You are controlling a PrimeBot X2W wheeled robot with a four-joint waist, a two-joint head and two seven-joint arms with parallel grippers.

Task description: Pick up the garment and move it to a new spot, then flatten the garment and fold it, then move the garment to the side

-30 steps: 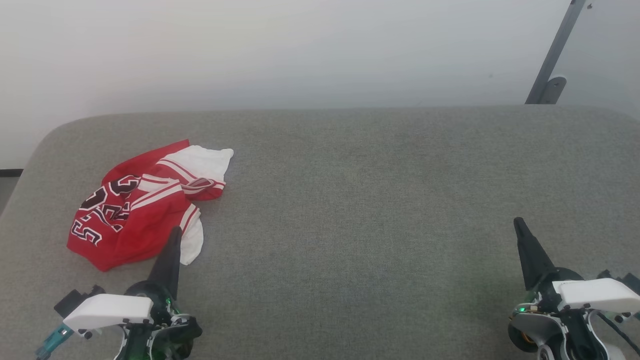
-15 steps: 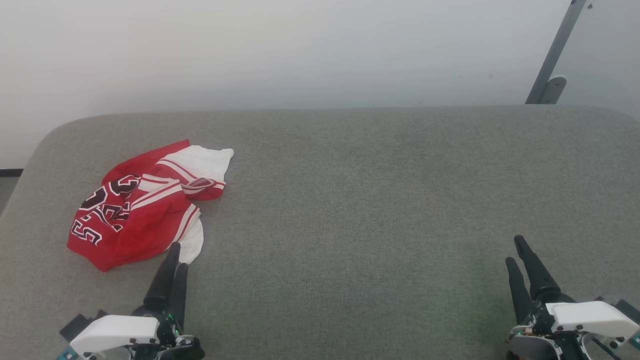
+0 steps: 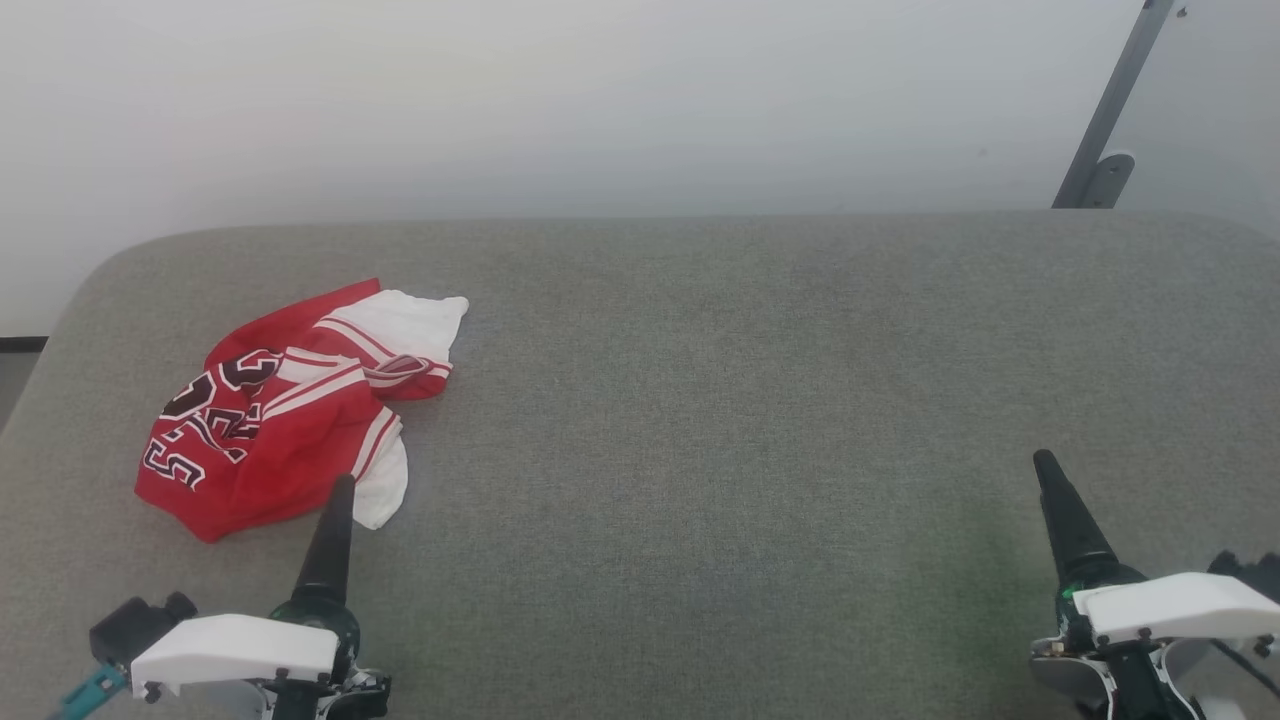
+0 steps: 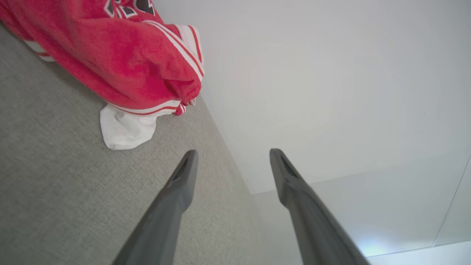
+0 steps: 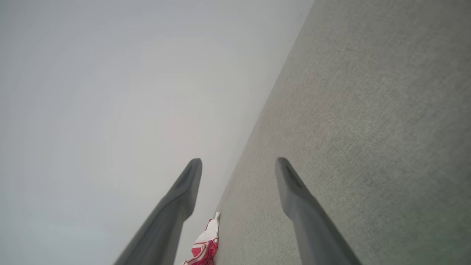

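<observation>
Well, garment (image 3: pixel 285 415) crumpled: red, white sleeves.

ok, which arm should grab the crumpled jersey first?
Left. The left gripper, open, points at the garment, just short of its near white sleeve. The right gripper, also open, sits far across the grey cushion.

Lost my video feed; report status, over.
Left gripper open, empty, short of red jersey. Right gripper open, empty. Jersey crumpled on grey cushion. Nothing blocking.
</observation>
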